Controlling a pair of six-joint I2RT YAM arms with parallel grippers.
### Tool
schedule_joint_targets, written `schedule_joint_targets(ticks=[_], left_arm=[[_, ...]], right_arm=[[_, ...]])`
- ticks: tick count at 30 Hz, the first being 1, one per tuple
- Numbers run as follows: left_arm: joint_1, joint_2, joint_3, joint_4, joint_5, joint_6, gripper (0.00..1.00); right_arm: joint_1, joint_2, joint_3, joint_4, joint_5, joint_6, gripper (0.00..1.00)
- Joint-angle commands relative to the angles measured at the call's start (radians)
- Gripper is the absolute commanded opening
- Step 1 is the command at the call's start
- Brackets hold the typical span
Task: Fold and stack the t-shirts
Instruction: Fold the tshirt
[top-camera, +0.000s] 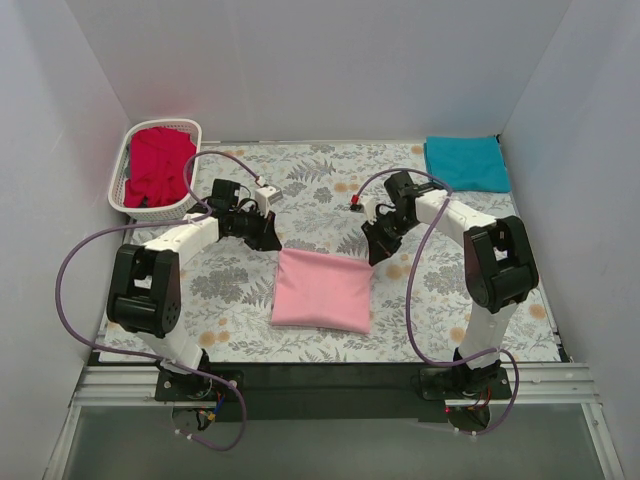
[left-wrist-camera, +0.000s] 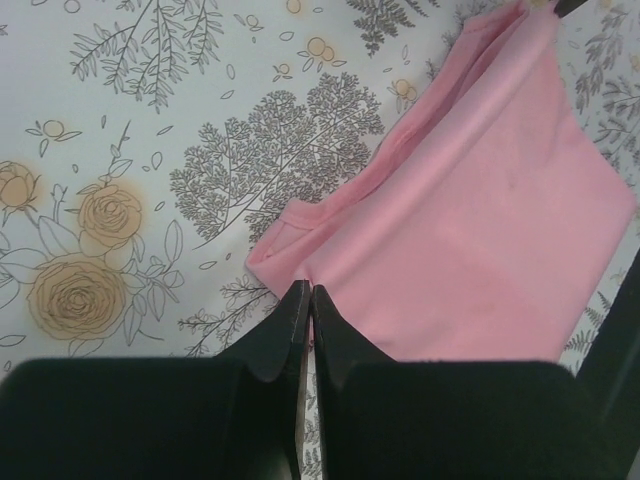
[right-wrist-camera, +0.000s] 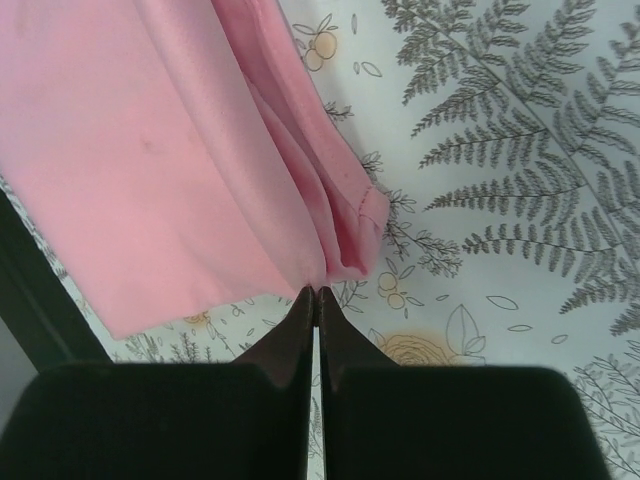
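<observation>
Left arm base (top-camera: 188, 378) and right arm base (top-camera: 470, 378): 2, bolted at the near edge of the floral-print table (top-camera: 500, 300).
Pink t-shirt (top-camera: 322, 290): 1, folded to a rough rectangle, mid-table between the 2 arms; near edge lies on the table, far edge stretched between the 2 hands.
Left hand (left-wrist-camera: 308, 292): fingers clenched on the shirt's far-left corner.
Right hand (right-wrist-camera: 315, 293): fingers clenched on the shirt's far-right corner.
Red t-shirt (top-camera: 158, 165): 1, bunched inside the white lattice basket (top-camera: 150, 211), far-left corner of the table.
Teal t-shirt (top-camera: 466, 162): 1, folded flat, far-right corner, well apart from the others.
</observation>
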Motion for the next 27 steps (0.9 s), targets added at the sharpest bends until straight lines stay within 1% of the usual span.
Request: schedule_joint_targets(ticks=[1,7,12,16,17,18,19,20,21,22,23,25,26,27], left_arm=[[0.016,-0.025,-0.004,0.011,-0.08,0.044,0.0],[0.016,0.063,0.035,0.06,-0.078,0.018,0.0],[0.016,0.133,0.075,0.101,-0.073,-0.013,0.0],[0.017,0.165,0.105,0.129,-0.091,-0.043,0.0],[0.017,0.17,0.116,0.133,-0.093,-0.054,0.0],[0.017,0.172,0.124,0.133,-0.099,-0.066,0.0],[0.02,0.166,0.131,0.135,-0.104,-0.08,0.15],[0.025,0.155,0.141,0.132,-0.094,-0.092,0.26],[0.028,0.14,0.139,0.13,-0.091,-0.115,0.34],[0.032,0.092,0.138,0.13,-0.088,-0.132,0.42],[0.035,0.068,0.128,0.127,-0.062,-0.155,0.51],[0.039,-0.02,0.115,0.124,-0.024,-0.229,0.59],[0.039,-0.041,0.105,0.124,0.045,-0.262,0.62],[0.037,-0.066,0.081,0.127,0.085,-0.357,0.65]], right_arm=[[-0.019,-0.032,0.059,0.0,0.052,-0.002,0.01],[-0.02,0.036,0.144,-0.004,0.053,0.019,0.01],[-0.025,0.105,0.184,0.011,0.095,0.03,0.01],[-0.033,0.161,0.263,0.025,0.108,0.06,0.01],[-0.034,0.171,0.302,0.022,0.121,0.067,0.04],[-0.034,0.175,0.316,0.022,0.127,0.079,0.09],[-0.036,0.175,0.329,0.022,0.131,0.085,0.17],[-0.037,0.171,0.36,0.023,0.145,0.096,0.38],[-0.046,0.162,0.374,0.022,0.145,0.105,0.46],[-0.054,0.142,0.392,0.019,0.141,0.132,0.53],[-0.062,0.125,0.406,0.02,0.113,0.148,0.68],[-0.083,0.065,0.415,0.025,0.044,0.194,0.84],[-0.086,0.044,0.406,0.028,-0.043,0.209,0.93],[-0.086,0.025,0.371,0.042,-0.083,0.229,0.98]])
